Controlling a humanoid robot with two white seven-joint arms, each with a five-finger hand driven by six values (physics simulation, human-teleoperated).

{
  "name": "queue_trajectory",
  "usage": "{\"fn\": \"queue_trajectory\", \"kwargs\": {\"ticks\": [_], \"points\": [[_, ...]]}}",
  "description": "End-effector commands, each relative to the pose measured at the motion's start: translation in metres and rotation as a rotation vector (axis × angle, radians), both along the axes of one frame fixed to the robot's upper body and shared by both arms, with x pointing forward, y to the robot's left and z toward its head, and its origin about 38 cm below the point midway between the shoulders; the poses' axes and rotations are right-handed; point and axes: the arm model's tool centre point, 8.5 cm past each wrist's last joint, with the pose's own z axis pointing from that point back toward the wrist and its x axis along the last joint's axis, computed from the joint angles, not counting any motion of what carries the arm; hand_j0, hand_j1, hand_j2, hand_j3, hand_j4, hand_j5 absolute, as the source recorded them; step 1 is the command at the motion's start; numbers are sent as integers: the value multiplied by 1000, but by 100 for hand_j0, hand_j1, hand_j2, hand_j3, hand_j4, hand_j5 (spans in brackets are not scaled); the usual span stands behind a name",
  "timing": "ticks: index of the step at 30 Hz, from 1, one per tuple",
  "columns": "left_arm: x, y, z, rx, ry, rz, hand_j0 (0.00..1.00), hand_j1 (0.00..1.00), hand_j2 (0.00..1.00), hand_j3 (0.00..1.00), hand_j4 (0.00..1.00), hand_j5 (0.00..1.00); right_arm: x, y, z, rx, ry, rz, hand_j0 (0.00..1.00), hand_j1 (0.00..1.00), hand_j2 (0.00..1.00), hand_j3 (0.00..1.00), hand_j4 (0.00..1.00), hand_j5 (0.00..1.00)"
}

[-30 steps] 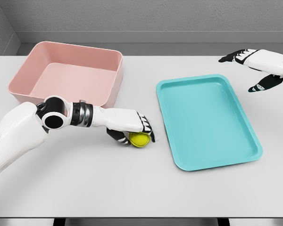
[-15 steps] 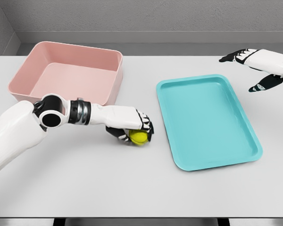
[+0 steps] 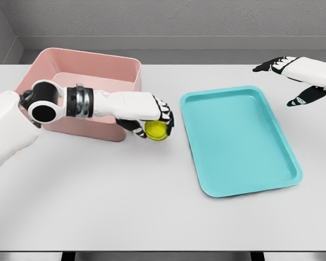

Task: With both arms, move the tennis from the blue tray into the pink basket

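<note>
Gripping the tennis ball (image 3: 156, 129), the left robot hand (image 3: 149, 117) has risen toward the pink basket (image 3: 127, 68)

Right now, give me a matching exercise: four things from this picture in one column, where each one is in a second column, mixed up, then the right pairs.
1. tennis ball
2. pink basket
3. blue tray
4. right hand

A. far left of the table
B. open, beyond the tray's far right corner
C. empty, right of centre
D. held in the left hand, between basket and tray

Pairs: 1-D, 2-A, 3-C, 4-B
</note>
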Motion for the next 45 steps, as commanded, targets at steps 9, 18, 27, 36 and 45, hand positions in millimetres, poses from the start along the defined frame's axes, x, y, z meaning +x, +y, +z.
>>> {"fn": "queue_trajectory", "kwargs": {"ticks": [9, 18, 27, 36, 45], "points": [[8, 6, 25, -30, -26, 14, 53, 53, 53, 53, 53, 53, -1, -3, 2, 3, 0, -8, 100, 100, 100, 100, 100, 100], [18, 35, 48, -30, -49, 69, 53, 53, 53, 53, 53, 53, -1, -3, 2, 3, -2, -8, 100, 100, 100, 100, 100, 100], [24, 59, 64, -47, -63, 121, 53, 53, 53, 53, 53, 53, -1, -3, 2, 3, -2, -7, 100, 100, 100, 100, 100, 100], [39, 94, 70, -43, -61, 223, 53, 53, 53, 53, 53, 53, -1, -3, 2, 3, -2, -7, 100, 100, 100, 100, 100, 100], [54, 119, 56, -26, -22, 314, 53, 53, 53, 53, 53, 53, -1, -3, 2, 2, -2, -8, 100, 100, 100, 100, 100, 100]]}}
